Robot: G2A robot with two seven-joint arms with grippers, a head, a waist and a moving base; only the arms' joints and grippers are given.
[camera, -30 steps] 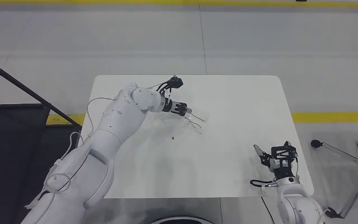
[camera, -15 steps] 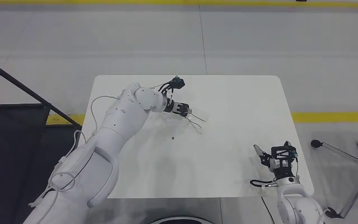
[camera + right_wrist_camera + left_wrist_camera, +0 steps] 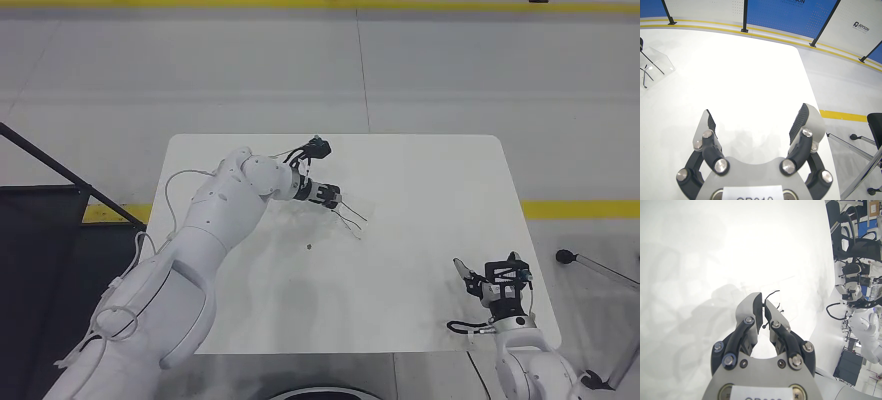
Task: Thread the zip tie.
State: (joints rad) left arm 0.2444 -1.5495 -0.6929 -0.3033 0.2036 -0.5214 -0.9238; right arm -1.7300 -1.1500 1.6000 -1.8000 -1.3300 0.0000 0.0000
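Nudged slightly rightward at centre frame, the left end effector (image 3: pixel 763 299) has just closed on a black zip tie (image 3: pixel 772 293) above the table (image 3: pixel 430 190), apparently presenting it for threading. The right end effector (image 3: pixel 755 121) waits lower right, jaws apart, likely to receive the tail.

A white table (image 3: pixel 440 180) with rounded corners is set on a grey floor marked with yellow lines (image 3: pixel 580 209). A small dark speck (image 3: pixel 309 245) is seen near its middle. A black office chair (image 3: pixel 874 123) is placed beyond its right edge.
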